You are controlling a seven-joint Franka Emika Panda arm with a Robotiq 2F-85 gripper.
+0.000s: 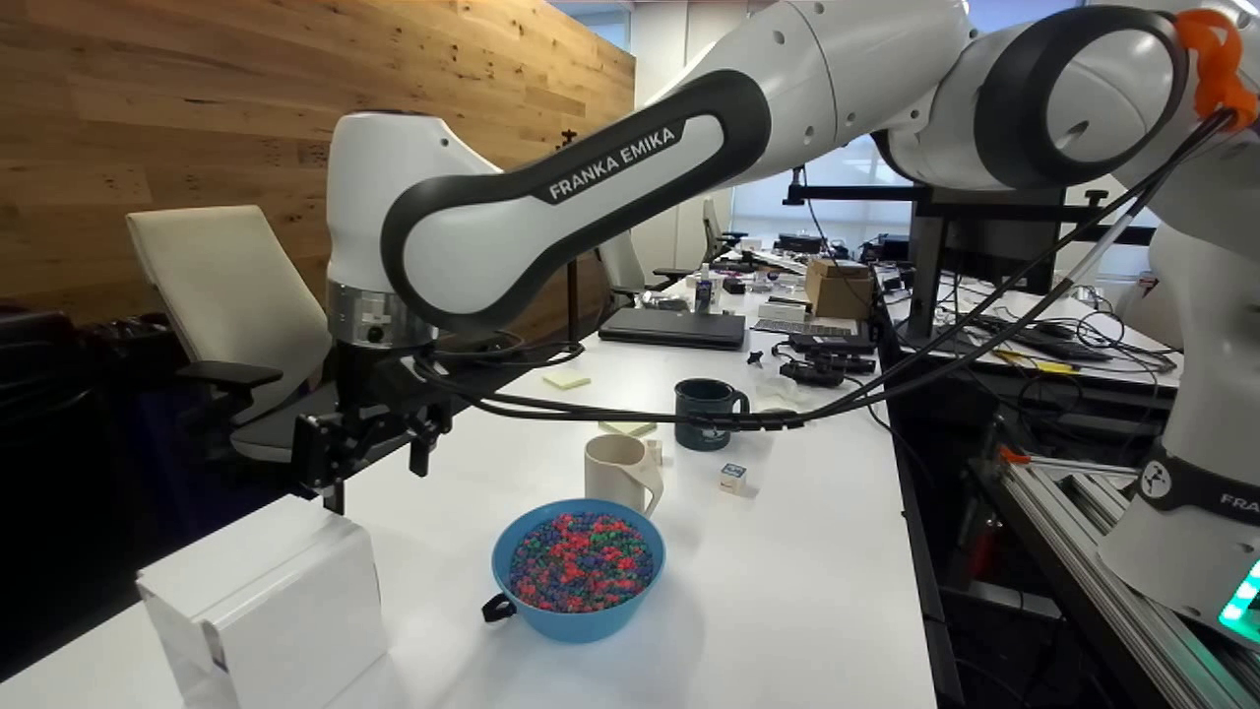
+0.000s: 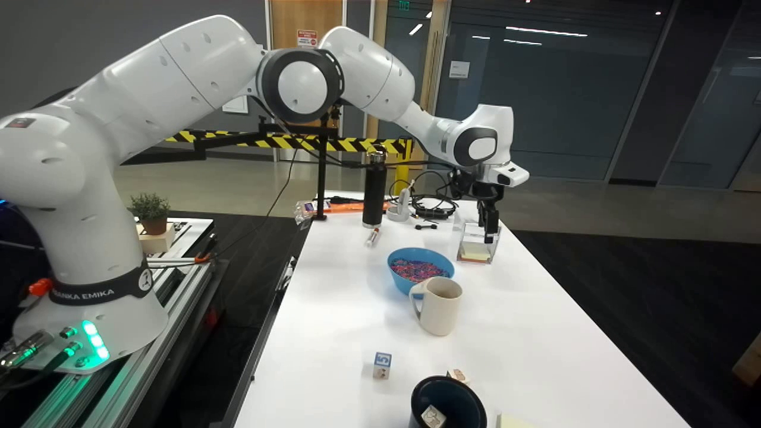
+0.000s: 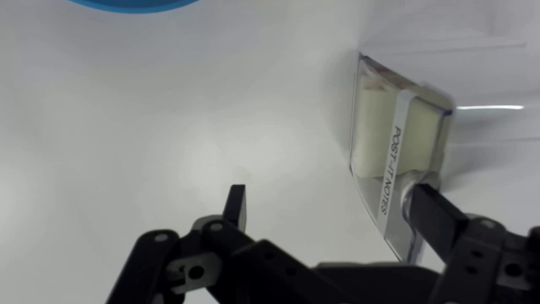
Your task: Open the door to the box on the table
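Note:
The white box (image 1: 295, 601) stands on the white table (image 1: 787, 611) near its far-left edge in an exterior view. The door (image 2: 471, 242) shows as a clear panel on the box's face in an exterior view. In the wrist view the door (image 3: 392, 164) carries a "POST-IT NOTES" label, and yellow notes (image 3: 375, 126) show behind it. My gripper (image 3: 331, 196) is open and empty, with its fingers far apart. One finger overlaps the door's lower corner in the wrist view; I cannot tell if it touches. The gripper (image 1: 379, 473) points down beside the box's top in an exterior view.
A blue bowl (image 1: 576, 627) of coloured bits stands close to the box. A cream mug (image 1: 605, 483), a letter block (image 1: 732, 481) and a dark mug (image 1: 701, 433) stand farther along the table. A black bottle (image 2: 374, 196) and cables (image 2: 433, 207) lie beyond the bowl.

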